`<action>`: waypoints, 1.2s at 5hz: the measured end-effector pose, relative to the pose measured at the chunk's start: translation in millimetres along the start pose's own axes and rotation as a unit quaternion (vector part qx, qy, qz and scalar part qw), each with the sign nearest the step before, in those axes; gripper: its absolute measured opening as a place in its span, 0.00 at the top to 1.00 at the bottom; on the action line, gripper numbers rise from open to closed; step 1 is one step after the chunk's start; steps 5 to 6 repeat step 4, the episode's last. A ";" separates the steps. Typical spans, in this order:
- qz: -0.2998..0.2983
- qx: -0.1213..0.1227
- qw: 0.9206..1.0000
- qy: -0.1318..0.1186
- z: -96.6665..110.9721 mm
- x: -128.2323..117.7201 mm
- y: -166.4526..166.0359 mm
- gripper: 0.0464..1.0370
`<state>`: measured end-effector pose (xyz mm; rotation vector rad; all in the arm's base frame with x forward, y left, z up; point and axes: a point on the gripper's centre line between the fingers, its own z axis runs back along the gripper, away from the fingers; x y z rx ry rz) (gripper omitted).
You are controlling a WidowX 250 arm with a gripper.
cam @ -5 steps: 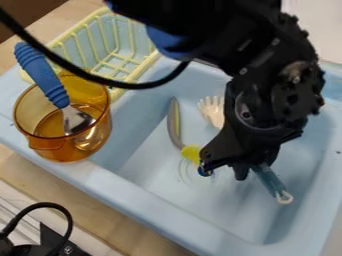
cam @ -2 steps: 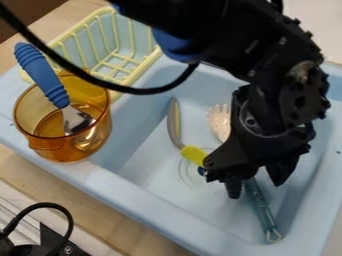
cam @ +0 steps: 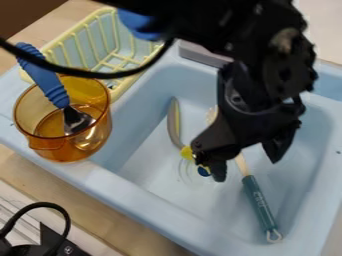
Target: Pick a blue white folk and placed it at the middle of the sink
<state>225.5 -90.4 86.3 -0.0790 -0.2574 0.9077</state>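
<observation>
A fork with a dark teal handle and a cream-white neck and head can be seen lying slantwise inside the light blue plastic sink. Faint pale marks are carried on the handle, which is tipped with a whitish loop and pointed toward the lower right. The neck is seen just below the gap of the black two-finger gripper, whose fingers are spread apart above the basin. Whether the fork is touched by them cannot be told.

Most of the fork's head is hidden behind the gripper; only a pale sliver is left visible at its upper left. The yellow handle of a curved grey-green knife is partly covered too, and a small dark blue object beside the left-hand finger in the view cannot be made out clearly. The arm is cut off by the top edge.
</observation>
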 end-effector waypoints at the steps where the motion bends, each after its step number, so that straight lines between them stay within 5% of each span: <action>1: 0.026 0.008 1.000 0.005 12.5 12.3 0.8 0.04; 2: 0.019 -0.002 1.000 0.012 26.4 22.4 -7.2 0.04; 3: -0.098 0.012 0.995 0.003 27.1 25.0 -24.9 0.04; 4: -0.144 0.004 0.990 0.003 31.7 27.8 -31.7 0.04; 6: -0.144 0.004 0.990 0.003 31.7 27.8 -31.7 0.04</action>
